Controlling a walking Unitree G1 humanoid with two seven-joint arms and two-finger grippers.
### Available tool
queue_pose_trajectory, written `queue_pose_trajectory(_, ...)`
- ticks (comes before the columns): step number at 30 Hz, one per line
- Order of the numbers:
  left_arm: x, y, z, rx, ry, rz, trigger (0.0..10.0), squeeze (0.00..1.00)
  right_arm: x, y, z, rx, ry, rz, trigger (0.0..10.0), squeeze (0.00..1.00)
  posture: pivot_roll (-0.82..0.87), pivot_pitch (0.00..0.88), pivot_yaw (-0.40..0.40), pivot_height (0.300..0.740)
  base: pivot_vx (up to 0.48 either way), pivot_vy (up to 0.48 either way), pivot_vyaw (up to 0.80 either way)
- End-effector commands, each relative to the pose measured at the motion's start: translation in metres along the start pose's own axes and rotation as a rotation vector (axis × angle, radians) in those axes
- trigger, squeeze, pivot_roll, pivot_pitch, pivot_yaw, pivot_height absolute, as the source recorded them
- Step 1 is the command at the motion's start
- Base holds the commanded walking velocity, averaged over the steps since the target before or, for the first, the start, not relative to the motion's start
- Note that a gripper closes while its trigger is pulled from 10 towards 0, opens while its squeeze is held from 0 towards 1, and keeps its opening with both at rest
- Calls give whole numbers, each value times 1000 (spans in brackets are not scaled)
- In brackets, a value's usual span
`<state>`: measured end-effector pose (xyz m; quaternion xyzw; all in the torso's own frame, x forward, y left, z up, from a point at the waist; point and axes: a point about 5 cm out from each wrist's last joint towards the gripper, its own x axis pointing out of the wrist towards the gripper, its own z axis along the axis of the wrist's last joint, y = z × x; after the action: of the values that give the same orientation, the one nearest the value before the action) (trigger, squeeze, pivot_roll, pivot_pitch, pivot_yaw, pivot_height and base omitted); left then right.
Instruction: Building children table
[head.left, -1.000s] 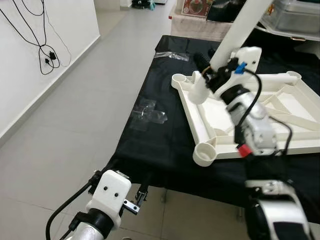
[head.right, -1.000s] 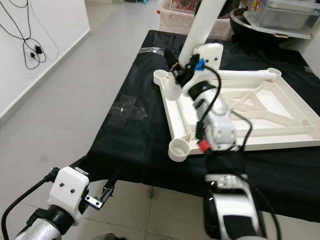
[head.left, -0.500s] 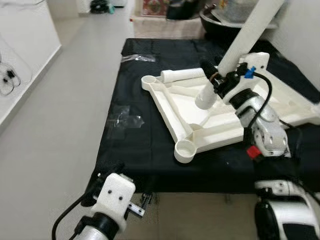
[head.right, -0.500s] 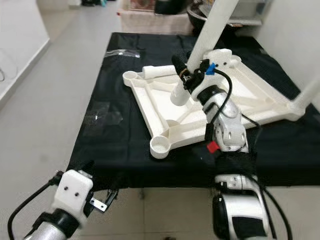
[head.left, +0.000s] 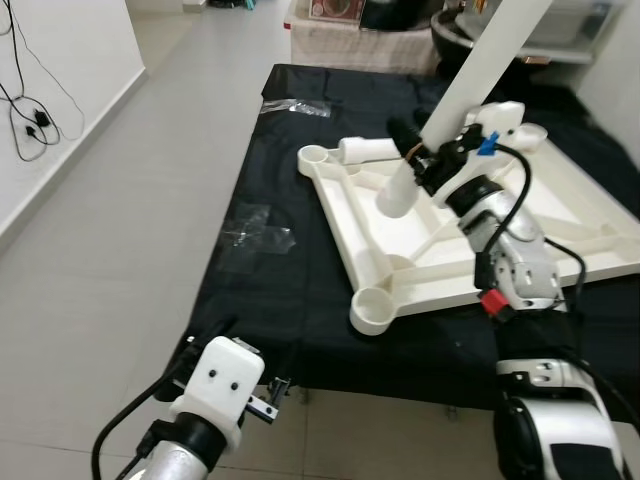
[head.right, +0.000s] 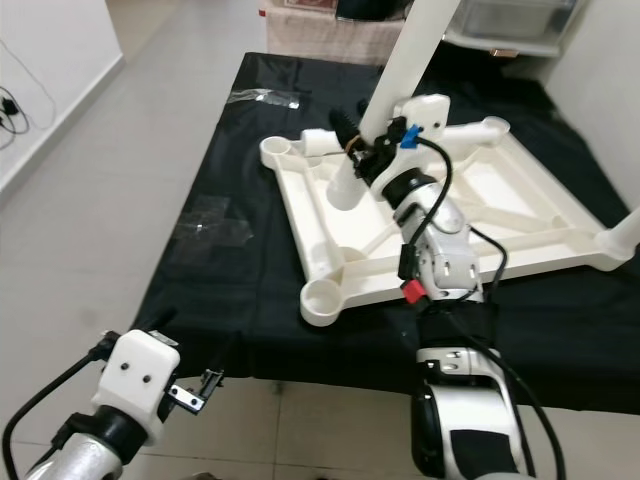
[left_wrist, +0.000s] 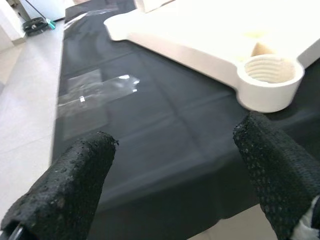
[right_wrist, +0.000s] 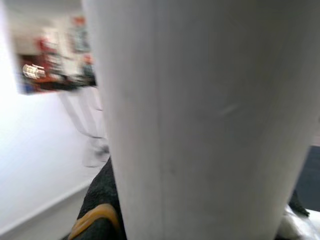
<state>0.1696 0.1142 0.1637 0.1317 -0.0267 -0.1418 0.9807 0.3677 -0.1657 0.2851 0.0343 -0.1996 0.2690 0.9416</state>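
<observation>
White table leg (head.left: 470, 75) pinched in right pincer (head.left: 418, 160) above upturned tabletop (head.left: 560, 215); left pincer (left_wrist: 175, 195) spread wide.

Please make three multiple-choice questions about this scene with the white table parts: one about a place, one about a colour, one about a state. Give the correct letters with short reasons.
1. Where does the table top lie?
A. on the floor
B. upside down on the black cloth
C. against the wall

2. What colour is the table leg held by the right claw?
A. white
B. blue
C. brown

3. What is the state of the left claw?
A. shut on a leg
B. shut on plastic wrap
C. open, holding nothing

Answers:
1 B: its ribs and corner sockets face up on the black cloth.
2 A: the tube is plain white.
3 C: the left wrist view shows its fingers wide apart, nothing between them.
</observation>
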Motion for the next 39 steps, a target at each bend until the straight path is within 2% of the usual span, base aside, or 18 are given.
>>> queue_pose_trajectory(1,0,1,-5,9,33,10,10000,0,1,4,6,44,-4,84,10000,0,137,169,-28,740,0,0,0)
queue_pose_trajectory(3,-1,2,-5,12,35,11,10000,0,0,15,9,86,7,230,10000,0,139,169,-28,740,0,0,0)
queue_pose_trajectory(4,-1,2,-5,12,35,11,10000,0,0,15,9,86,7,230,10000,0,139,169,-28,740,0,0,0)
queue_pose_trajectory(5,-1,1,-5,11,35,11,10000,0,-2,20,10,96,14,307,10000,0,140,169,-31,740,0,0,0)
queue_pose_trajectory(7,-1,1,-5,11,35,11,10000,0,-2,20,10,96,14,307,10000,0,140,169,-31,740,0,0,0)
queue_pose_trajectory(8,-1,1,-5,11,35,11,10000,0,-3,24,10,102,22,355,10000,0,140,169,-31,740,0,0,0)
queue_pose_trajectory(11,-2,0,-4,7,34,10,10000,0,-18,30,6,120,93,573,10000,0,145,173,-28,740,0,0,0)
queue_pose_trajectory(12,-2,0,-4,7,34,10,10000,0,-18,30,6,120,93,573,10000,0,145,173,-28,740,0,0,0)
queue_pose_trajectory(15,-3,0,-4,4,36,6,10000,0,-32,29,6,171,144,732,10000,0,146,175,-29,740,0,0,0)
queue_pose_trajectory(25,-7,-8,0,-40,25,-46,10000,0,-30,19,-5,124,199,814,10000,0,170,190,-19,740,0,0,0)
queue_pose_trajectory(34,-15,-12,6,-53,30,-87,10000,0,-25,30,-24,112,277,964,10000,0,199,215,1,740,0,0,0)
queue_pose_trajectory(39,-18,-9,5,-47,42,-86,10000,0,-28,35,-26,128,280,1035,10000,0,200,216,7,740,0,0,0)
